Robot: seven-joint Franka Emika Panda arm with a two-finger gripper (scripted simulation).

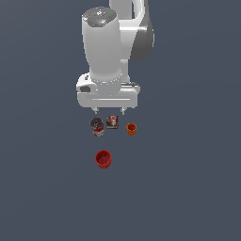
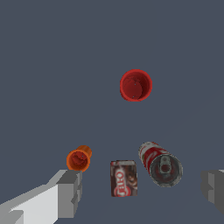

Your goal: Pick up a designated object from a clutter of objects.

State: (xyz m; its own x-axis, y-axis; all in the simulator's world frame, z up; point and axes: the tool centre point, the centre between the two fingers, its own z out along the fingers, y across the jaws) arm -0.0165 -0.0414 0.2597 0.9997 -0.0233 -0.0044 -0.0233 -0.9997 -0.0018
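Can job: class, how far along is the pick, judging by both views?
Done: the gripper is above the clutter, jaws open. In hand: nothing; the can stands on the floor beside the box. Left: centre over the can, descend, close, lift.

Wrist view: gripper (image 2: 142, 192) fingers spread wide, nothing between the pads. Between the fingers lie the dark square box (image 2: 123, 177) and, just beside it, the red-and-white can (image 2: 160, 164), grey top rim facing the camera. Orange cup (image 2: 78, 159) sits near one finger (image 2: 70, 192), possibly tilted. Larger red cup (image 2: 136, 85) stands well apart on the grey floor (image 2: 52, 65).
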